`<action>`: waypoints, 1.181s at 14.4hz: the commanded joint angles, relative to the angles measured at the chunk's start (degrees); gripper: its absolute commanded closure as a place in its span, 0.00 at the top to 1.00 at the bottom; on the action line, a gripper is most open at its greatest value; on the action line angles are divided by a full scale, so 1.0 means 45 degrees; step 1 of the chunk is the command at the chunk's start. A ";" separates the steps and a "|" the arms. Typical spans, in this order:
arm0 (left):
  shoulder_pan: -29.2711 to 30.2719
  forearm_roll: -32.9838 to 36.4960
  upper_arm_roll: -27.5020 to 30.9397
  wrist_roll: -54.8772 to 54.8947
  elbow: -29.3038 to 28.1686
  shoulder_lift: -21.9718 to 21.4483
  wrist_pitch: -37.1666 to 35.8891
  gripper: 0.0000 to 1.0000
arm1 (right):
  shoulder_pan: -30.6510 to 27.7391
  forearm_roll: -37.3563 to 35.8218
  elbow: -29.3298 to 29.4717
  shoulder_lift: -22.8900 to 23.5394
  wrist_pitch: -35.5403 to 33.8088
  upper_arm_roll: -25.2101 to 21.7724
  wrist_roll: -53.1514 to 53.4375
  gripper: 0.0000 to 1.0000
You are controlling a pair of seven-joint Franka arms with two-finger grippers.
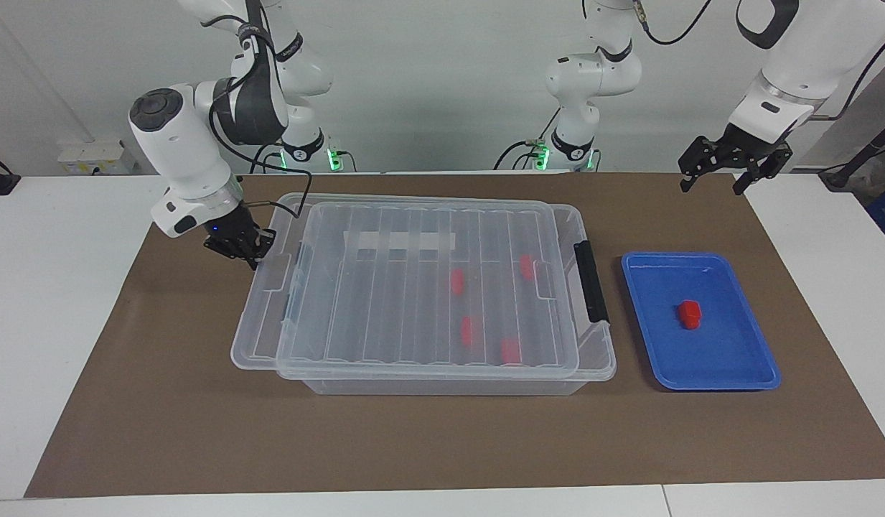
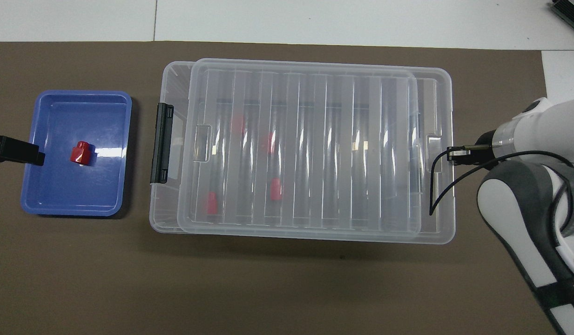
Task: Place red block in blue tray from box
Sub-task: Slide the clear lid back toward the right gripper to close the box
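A: On the desk (image 1: 69, 323), a brown mat (image 1: 442, 445) carries everything. What is biggest on it?

B: The box (image 1: 593, 362), clear plastic, in the middle, with its ribbed lid (image 1: 413, 287) lying across the top (the lid's edge overhangs the box rim at the right arm's end). A black clip (image 1: 590, 280) sits on the end toward the left arm.

A: And next in size?

B: The blue tray (image 1: 729, 362), just beside the box at the left arm's end of the desk, apart from it.

A: Where is the red block?

B: One red block (image 1: 689, 314) stands in the tray, near its middle. Four more red blocks (image 1: 456, 281) show through the lid, inside the box.

A: The arms?

B: The right gripper (image 1: 253, 256) is at the lid's overhanging edge, jaws closed tight; I cannot tell if they pinch the lid. The left gripper (image 1: 733, 164) hangs high over the tray's outer side, jaws spread wide and carrying nothing.
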 commanded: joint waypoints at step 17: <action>-0.0018 -0.0028 0.0158 -0.0116 -0.0189 -0.0198 -0.0201 1.00 | 0.0810 0.0184 -0.0343 -0.0436 0.0210 0.0006 0.0249 0.00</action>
